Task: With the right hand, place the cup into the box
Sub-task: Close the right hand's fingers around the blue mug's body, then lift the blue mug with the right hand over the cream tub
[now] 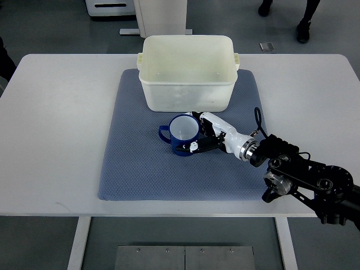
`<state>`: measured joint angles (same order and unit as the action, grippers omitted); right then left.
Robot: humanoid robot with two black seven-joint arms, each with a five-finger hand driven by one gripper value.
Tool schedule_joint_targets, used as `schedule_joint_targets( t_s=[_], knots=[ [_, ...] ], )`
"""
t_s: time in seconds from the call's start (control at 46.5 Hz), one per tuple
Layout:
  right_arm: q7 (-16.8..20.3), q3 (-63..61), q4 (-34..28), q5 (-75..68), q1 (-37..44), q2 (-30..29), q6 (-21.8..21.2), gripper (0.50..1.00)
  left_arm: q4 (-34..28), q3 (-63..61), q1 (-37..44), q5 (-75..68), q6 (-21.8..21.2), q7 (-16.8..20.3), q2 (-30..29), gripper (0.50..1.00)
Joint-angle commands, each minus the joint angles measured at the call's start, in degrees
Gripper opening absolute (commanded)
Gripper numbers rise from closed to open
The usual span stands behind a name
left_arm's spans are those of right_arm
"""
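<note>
cup (181,130) right side hidden by right hand (207,135)

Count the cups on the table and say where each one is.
1. The blue cup stands upright on the grey mat, just in front of the white box, with the right hand closed around its right side. None shows inside the box.

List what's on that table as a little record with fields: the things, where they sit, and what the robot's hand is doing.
cup: blue, white inside, upright on the mat, handle toward picture left
box: cream plastic tub, behind the cup, nothing visible inside
mat: grey-blue cloth under both
table: white
right hand: at the cup's right side, fingers around it
left hand: not in view
cup in box: not yet
</note>
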<state>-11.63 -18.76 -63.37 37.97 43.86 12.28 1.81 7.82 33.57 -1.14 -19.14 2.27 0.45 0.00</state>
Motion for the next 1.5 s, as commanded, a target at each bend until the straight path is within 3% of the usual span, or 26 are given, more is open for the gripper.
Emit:
schedule_joint_targets(
  t_s=[0.0, 0.43, 0.645, 0.881, 1.139, 1.482],
  knots=[
    [-1.02, 0.56, 0.0, 0.0, 0.0, 0.03, -0.14, 0.5, 0.0, 0.0, 0.0, -0.02, 0.01, -0.01, 0.0, 1.0],
    [-3.92, 0.74, -0.35, -0.08, 1.05, 0.29, -1.1, 0.5, 0.0, 0.0, 0.0, -0.02, 0.01, -0.01, 0.0, 1.0],
    [-3.75, -2.59, -4.48, -0.26, 4.04, 6.61, -4.09, 0.5, 0.0, 0.0, 0.0, -0.02, 0.01, -0.01, 0.0, 1.0],
    [-1.82, -9.36, -5.8, -2.37, 7.12, 10.66, -10.42, 0.5, 0.0, 0.0, 0.0, 0.06, 0.01, -0.01, 0.0, 1.0],
    [1.26, -12.09, -3.35, -4.3, 11.07, 10.05, -9.54, 0.5, 0.0, 0.0, 0.0, 0.06, 0.01, -0.01, 0.0, 1.0],
    [3.28, -12.88, 8.17, -4.92, 15.29, 2.23, -3.92, 0.5, 0.0, 0.0, 0.0, 0.06, 0.01, -0.01, 0.0, 1.0]
  ],
)
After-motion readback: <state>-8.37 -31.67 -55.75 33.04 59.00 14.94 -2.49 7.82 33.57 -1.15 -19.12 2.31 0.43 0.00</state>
